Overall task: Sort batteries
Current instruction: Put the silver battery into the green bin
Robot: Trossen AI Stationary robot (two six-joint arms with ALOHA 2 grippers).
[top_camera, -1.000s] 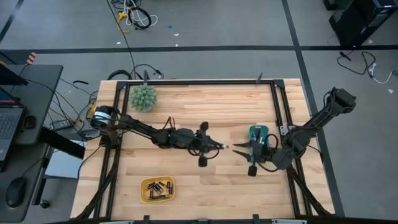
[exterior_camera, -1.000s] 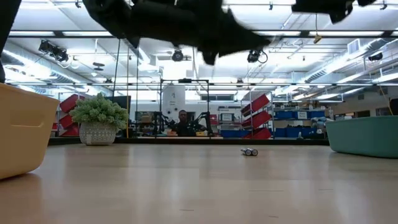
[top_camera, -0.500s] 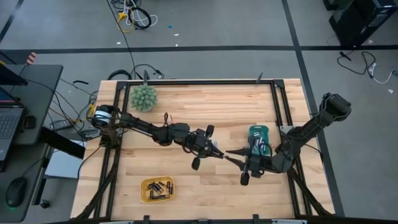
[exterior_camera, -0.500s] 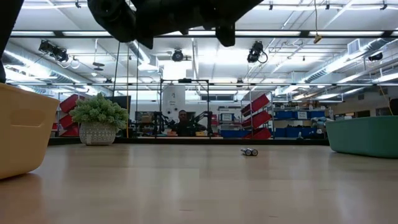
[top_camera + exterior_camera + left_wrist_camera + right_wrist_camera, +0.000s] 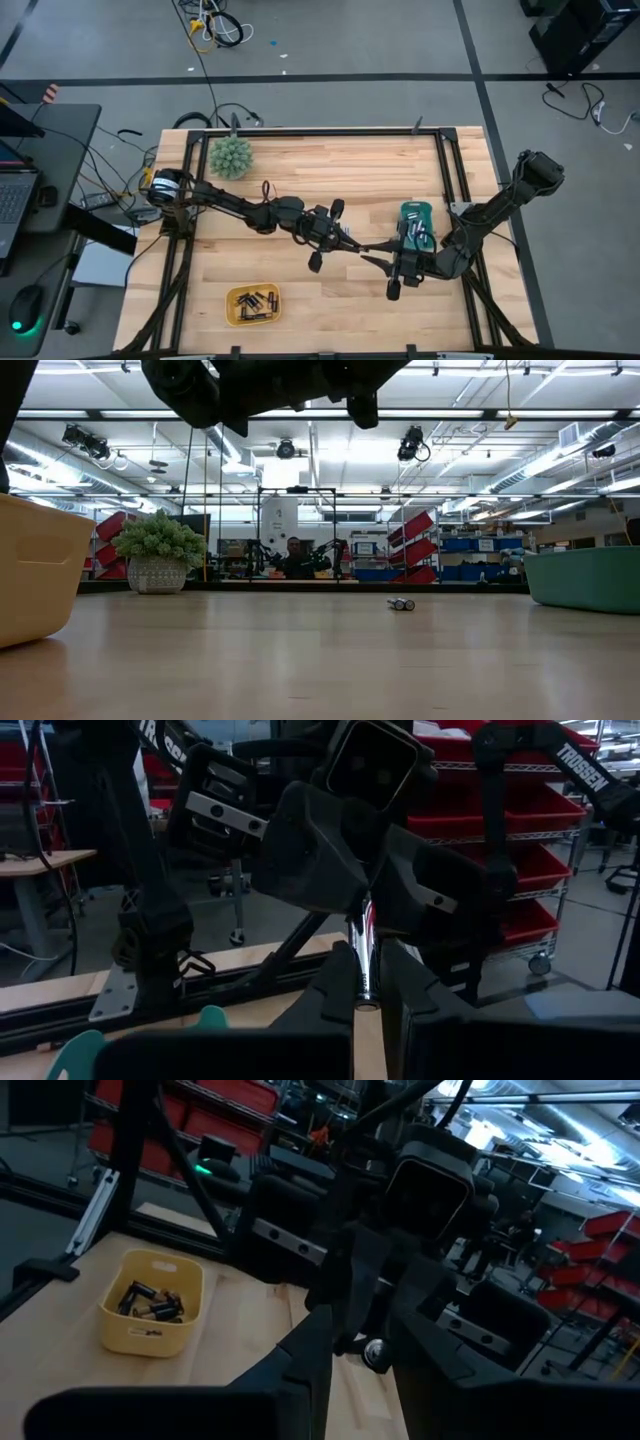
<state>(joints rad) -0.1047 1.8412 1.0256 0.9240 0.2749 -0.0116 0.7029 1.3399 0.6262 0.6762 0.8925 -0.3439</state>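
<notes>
My left gripper (image 5: 352, 247) and my right gripper (image 5: 368, 253) meet tip to tip above the table's middle. My left gripper is shut on a silvery battery (image 5: 365, 955). My right gripper is open, one finger on either side of that battery (image 5: 374, 1352), and I cannot see it touching. A yellow tray (image 5: 253, 304) near the front edge holds dark batteries. A teal tray (image 5: 415, 225) at the right holds silvery ones. Two loose batteries lie side by side on the table. My left gripper pinches the silvery battery between its two fingers (image 5: 340, 990), on the battery's back part (image 5: 364, 995). The fingers come about level from the table's left and lie along the battery. The battery sticks out forward from the fingers, clear of the table.
A spiky green ball (image 5: 231, 156) sits at the far left corner. A black frame rail (image 5: 447, 170) runs round the tabletop. Bare wood lies between the two trays (image 5: 330, 300).
Both grippers have gone a little toward the table's near edge. My right gripper has also gone left, away from the teal tray, until its fingers stand around the battery in my left gripper. For the last half second both have kept still.
</notes>
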